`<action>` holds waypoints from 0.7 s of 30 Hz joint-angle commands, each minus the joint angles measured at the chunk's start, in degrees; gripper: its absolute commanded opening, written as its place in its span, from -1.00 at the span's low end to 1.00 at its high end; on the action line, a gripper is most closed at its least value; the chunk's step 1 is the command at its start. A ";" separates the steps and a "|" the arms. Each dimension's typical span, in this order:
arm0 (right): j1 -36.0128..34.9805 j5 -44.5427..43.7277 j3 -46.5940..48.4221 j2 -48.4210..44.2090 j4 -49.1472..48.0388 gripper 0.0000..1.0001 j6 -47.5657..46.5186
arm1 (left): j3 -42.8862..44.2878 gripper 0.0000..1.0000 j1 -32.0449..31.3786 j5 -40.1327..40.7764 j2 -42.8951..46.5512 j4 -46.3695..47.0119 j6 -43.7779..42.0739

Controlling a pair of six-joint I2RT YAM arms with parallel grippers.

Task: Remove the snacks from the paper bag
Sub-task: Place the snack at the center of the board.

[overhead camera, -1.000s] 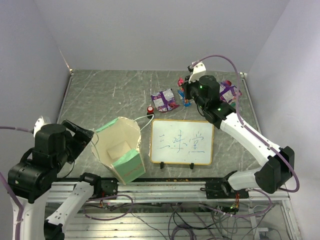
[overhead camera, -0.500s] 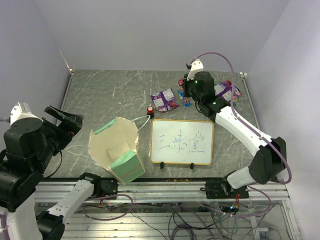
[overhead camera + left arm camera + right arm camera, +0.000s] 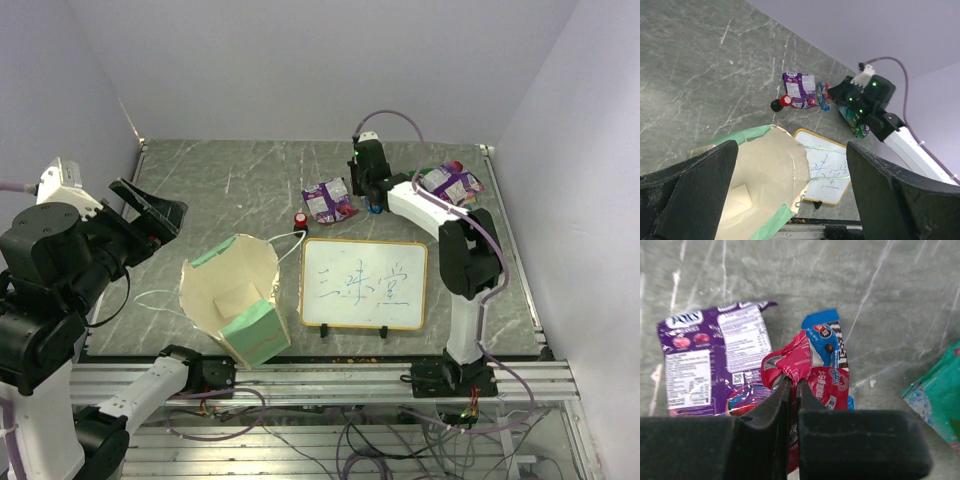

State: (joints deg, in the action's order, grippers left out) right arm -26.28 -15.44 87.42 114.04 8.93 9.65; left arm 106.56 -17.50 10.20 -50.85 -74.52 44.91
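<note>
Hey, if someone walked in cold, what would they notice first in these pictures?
The open paper bag gapes at the near left, beside the whiteboard. At the far side, the right claw pinches a red packet lying next to a purple packet.

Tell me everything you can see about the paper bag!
The paper bag is cream, with mint-green side panels and thin white string handles. It sits on the grey table near the front left, beside the whiteboard. Its mouth is spread wide open towards the top camera, and only cream paper shows inside. The paper looks a bit crumpled. Nothing is gripping it.
</note>
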 commanded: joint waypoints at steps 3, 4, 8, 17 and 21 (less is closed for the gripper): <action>0.36 -0.89 5.27 4.25 4.36 -0.82 -0.13 | 0.88 1.00 -0.91 -2.97 -0.60 5.11 -3.38; 0.36 -1.19 5.44 4.30 4.87 -0.70 -0.34 | 1.23 1.00 -1.00 -3.05 -1.00 5.51 -3.47; 0.36 -0.39 5.87 1.28 8.77 0.78 0.19 | 4.28 1.00 -1.11 -3.47 -3.33 6.38 -4.17; -0.94 0.35 10.78 -19.60 30.56 1.00 5.86 | 2.59 0.98 -1.11 -1.65 -2.89 10.26 -1.79; -1.20 5.80 5.75 -34.68 31.20 1.00 4.92 | 2.16 0.98 -1.14 -2.49 -2.48 12.60 -1.71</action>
State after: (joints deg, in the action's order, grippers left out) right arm -27.09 -14.52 95.24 92.97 35.03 14.06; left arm 108.97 -18.22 8.36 -53.80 -66.46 42.87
